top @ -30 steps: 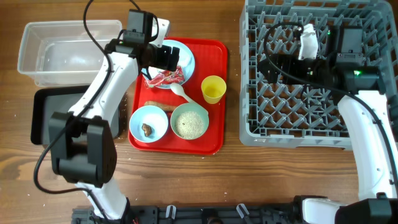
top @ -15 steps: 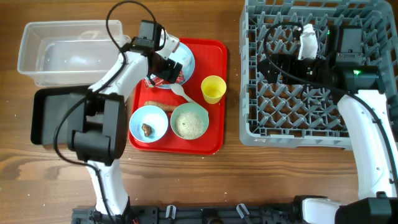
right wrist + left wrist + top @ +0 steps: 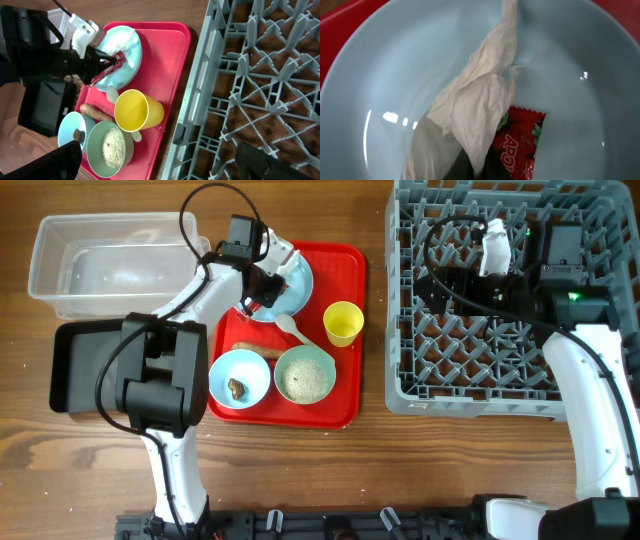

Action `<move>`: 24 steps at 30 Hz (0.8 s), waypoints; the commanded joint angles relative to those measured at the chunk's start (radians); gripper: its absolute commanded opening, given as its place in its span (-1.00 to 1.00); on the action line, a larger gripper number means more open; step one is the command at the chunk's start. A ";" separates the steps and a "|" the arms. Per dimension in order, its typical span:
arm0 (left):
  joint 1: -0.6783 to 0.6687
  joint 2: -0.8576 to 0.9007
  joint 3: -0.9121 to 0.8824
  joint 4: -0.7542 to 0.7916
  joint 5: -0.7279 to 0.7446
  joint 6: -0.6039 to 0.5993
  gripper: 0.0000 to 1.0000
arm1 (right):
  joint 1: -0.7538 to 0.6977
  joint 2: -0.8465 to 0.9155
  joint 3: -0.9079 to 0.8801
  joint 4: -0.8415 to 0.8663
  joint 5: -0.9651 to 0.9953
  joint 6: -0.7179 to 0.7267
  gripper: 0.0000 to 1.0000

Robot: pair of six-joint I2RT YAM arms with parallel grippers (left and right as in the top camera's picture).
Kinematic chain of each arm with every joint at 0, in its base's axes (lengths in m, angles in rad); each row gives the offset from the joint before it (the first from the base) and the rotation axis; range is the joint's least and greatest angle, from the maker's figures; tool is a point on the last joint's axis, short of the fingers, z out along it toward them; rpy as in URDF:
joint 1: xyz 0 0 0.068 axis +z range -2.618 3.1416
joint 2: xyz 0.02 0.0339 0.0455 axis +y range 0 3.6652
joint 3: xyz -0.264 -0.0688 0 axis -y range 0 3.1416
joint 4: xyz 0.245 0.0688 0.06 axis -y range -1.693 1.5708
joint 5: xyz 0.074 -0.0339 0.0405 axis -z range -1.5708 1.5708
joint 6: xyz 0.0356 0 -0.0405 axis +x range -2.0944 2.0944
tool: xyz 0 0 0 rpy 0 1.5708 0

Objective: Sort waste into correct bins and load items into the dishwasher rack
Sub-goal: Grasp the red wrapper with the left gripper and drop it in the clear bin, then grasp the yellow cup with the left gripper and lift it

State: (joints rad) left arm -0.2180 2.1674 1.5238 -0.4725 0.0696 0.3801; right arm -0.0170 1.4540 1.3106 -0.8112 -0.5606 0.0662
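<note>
Crumpled white napkin (image 3: 480,100) lies directly beneath the left gripper (image 3: 258,292), inside the round pale blue plate (image 3: 570,60). Its long axis runs diagonally under the wrist camera, far edge to near left. Red shiny snack wrapper (image 3: 517,142) sits partly under the napkin's near end. The left jaws are shut at the wrapper. Right gripper (image 3: 432,283), spread wide, hangs well apart over the grey plastic pegged crate (image 3: 590,395). The left arm is nearer.

Top-down overhead; wrist close over plate (image 3: 395,65)
</note>
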 commanded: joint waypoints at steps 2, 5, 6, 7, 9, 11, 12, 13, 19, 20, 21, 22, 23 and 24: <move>0.000 -0.096 0.071 -0.020 -0.190 -0.312 -0.92 | 0.000 0.009 0.024 -0.001 -0.009 0.015 0.99; 0.003 -0.200 0.076 -0.019 -0.263 -0.405 -0.92 | 0.000 0.009 0.024 -0.001 -0.009 0.015 0.99; 0.009 -0.238 0.076 -0.009 -0.282 -0.415 -0.92 | 0.000 0.009 0.024 0.001 -0.010 0.015 1.00; 0.019 -0.268 0.076 0.006 -0.296 -0.415 -0.92 | 0.000 0.009 0.024 0.003 -0.010 0.015 0.99; 0.058 -0.308 0.076 0.042 -0.349 -0.415 -0.92 | 0.000 0.009 0.024 0.011 -0.010 0.015 0.99; 0.113 -0.312 0.076 0.066 -0.399 -0.415 -0.92 | 0.000 0.009 0.024 0.013 -0.010 0.015 1.00; 0.154 -0.305 0.075 0.071 -0.408 -0.416 -0.92 | 0.000 0.009 0.024 0.013 -0.010 0.016 0.99; 0.187 -0.300 0.075 0.072 -0.408 -0.423 -0.92 | 0.000 0.009 0.024 0.013 -0.010 0.016 0.99; 0.440 -0.174 0.073 0.117 -0.295 -0.692 -0.33 | 0.000 0.009 0.024 0.017 -0.010 0.016 0.99; 0.471 -0.152 0.073 0.137 -0.232 -0.692 -0.10 | 0.000 0.009 0.024 0.017 -0.010 0.016 0.99; 0.487 -0.141 0.073 0.153 -0.196 -0.692 0.15 | 0.000 0.009 0.024 0.017 -0.010 0.016 0.99; 0.493 -0.139 0.073 0.161 -0.185 -0.692 0.41 | 0.000 0.009 0.024 0.017 -0.010 0.016 0.99; 0.493 -0.139 0.074 0.167 -0.185 -0.692 0.53 | 0.000 0.009 0.024 0.018 -0.010 0.016 0.99; 0.488 -0.140 0.074 0.173 -0.185 -0.690 0.96 | 0.000 0.009 0.024 0.018 -0.010 0.016 0.99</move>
State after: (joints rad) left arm 0.2806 2.0293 1.6012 -0.3157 -0.1684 -0.2890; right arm -0.0170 1.4540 1.3106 -0.7994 -0.5606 0.0776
